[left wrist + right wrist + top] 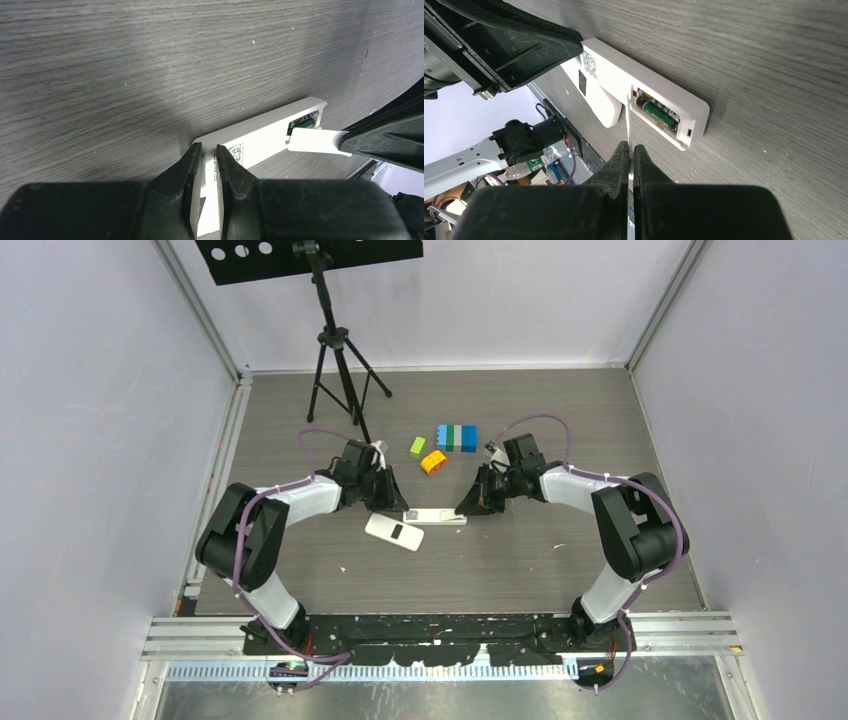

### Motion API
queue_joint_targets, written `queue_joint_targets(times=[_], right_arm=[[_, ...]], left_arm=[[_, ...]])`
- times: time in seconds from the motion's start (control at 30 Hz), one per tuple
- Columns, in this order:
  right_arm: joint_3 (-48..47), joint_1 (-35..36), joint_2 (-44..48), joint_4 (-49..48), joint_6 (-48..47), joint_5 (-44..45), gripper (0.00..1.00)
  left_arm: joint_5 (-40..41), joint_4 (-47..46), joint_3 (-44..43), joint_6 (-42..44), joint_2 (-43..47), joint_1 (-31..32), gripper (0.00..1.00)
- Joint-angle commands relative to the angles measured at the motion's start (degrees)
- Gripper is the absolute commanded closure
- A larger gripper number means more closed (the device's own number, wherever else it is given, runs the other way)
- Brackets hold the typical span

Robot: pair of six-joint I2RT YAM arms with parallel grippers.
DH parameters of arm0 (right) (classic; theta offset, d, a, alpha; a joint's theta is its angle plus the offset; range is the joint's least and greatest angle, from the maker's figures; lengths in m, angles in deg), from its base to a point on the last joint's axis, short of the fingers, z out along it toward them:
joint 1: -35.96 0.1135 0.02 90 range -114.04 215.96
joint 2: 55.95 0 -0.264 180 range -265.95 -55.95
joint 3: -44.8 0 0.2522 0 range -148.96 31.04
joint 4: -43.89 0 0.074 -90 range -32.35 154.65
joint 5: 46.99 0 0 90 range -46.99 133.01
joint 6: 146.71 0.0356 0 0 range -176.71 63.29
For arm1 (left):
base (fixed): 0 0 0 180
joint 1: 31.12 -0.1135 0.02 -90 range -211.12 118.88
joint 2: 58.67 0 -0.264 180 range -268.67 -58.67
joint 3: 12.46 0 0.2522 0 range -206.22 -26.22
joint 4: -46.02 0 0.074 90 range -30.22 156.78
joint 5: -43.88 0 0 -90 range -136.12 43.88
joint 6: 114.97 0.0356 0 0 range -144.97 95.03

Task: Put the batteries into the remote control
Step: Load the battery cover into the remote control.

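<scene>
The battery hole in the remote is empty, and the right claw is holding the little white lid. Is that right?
No, it is not empty: the right wrist view shows a green battery inside the remote. The right gripper does hold the white lid.

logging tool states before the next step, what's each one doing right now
left tool: closed on the end of the white remote control
right tool: closed on the thin white battery cover
</scene>
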Motion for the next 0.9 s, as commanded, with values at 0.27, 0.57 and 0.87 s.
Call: queue_joint_targets(times=[0.27, 0.57, 0.87], right_arm=[[-1.0, -0.3, -1.2, 1.8, -2.1, 3.9, 1.0], [-0.4, -0.3, -0.6, 4.1, -3.5, 6.9, 1.0], [-1.5, -0.3, -2.1, 3.6, -4.1, 9.4, 1.0]], left_arm=[[-1.7, 0.1, -2.6, -0.2, -0.7, 0.0, 0.84], [-1.5, 0.3, -3.2, 0.1, -1.1, 0.0, 0.84], [-1.8, 0.5, -3.7, 0.2, -1.3, 0.0, 0.84]])
